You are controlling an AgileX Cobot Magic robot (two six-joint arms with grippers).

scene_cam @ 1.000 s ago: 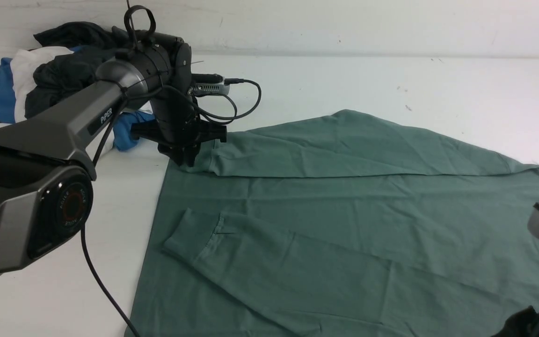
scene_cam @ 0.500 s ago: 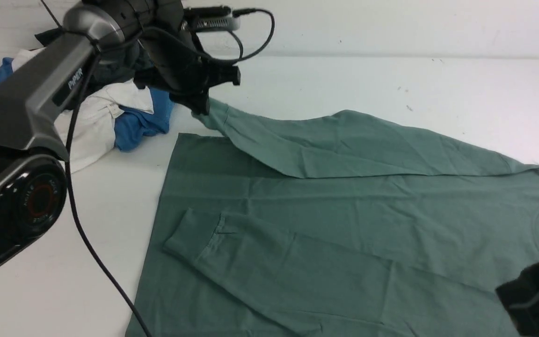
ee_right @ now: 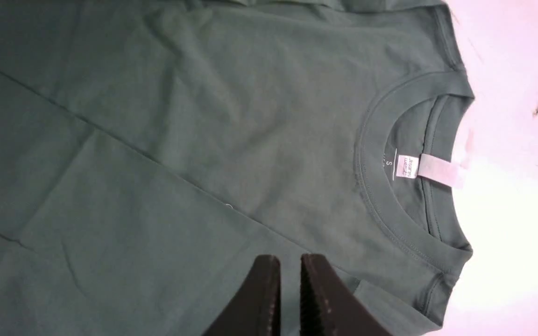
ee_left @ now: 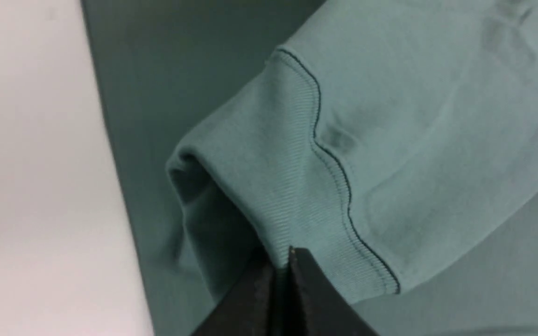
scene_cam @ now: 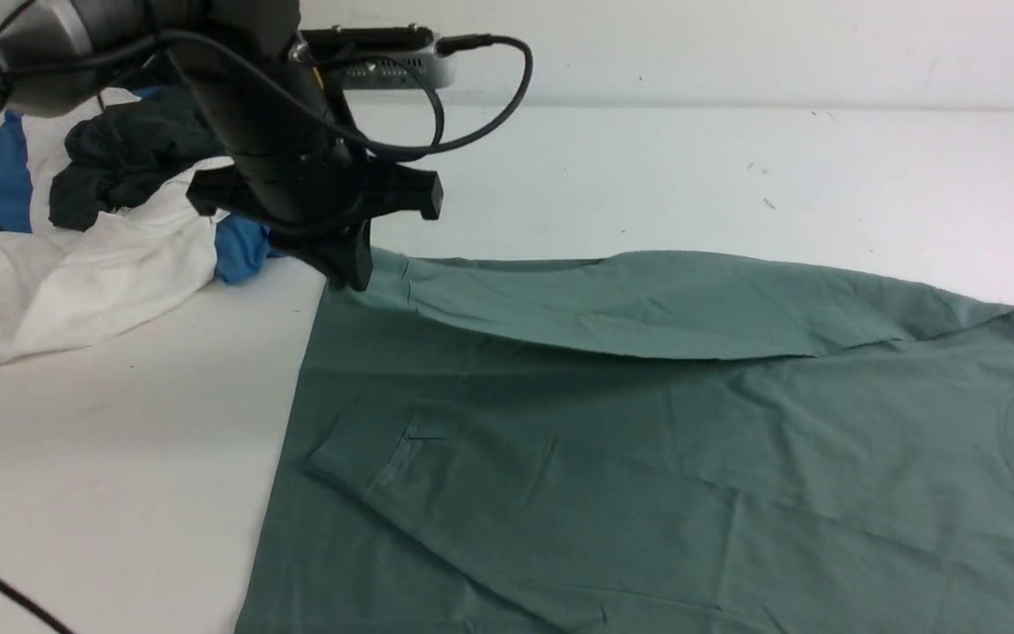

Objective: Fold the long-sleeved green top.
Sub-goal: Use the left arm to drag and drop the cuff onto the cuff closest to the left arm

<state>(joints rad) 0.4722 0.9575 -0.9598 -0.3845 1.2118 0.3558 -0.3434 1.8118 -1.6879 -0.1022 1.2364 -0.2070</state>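
Note:
The green long-sleeved top (scene_cam: 648,440) lies spread on the white table, hem to the left and collar at the right edge. Its near sleeve (scene_cam: 437,475) lies folded across the body. My left gripper (scene_cam: 356,275) is shut on the ribbed cuff (ee_left: 278,196) of the far sleeve and holds it well above the top's left end; its jaws (ee_left: 282,261) pinch the cuff edge. My right gripper (ee_right: 290,263) is out of the front view. It hangs above the chest near the collar (ee_right: 376,196) and white neck tag (ee_right: 430,170), jaws almost together, holding nothing.
A pile of white, blue and black garments (scene_cam: 76,220) lies at the far left, just behind my left arm. Bare white table (scene_cam: 120,440) runs left of the top, and more of it lies behind, up to the back wall (scene_cam: 736,44).
My left gripper lifted the far sleeve's cuff off the table, then carried it nearer, drawing the sleeve onto the body. My right arm rose out of the front view.

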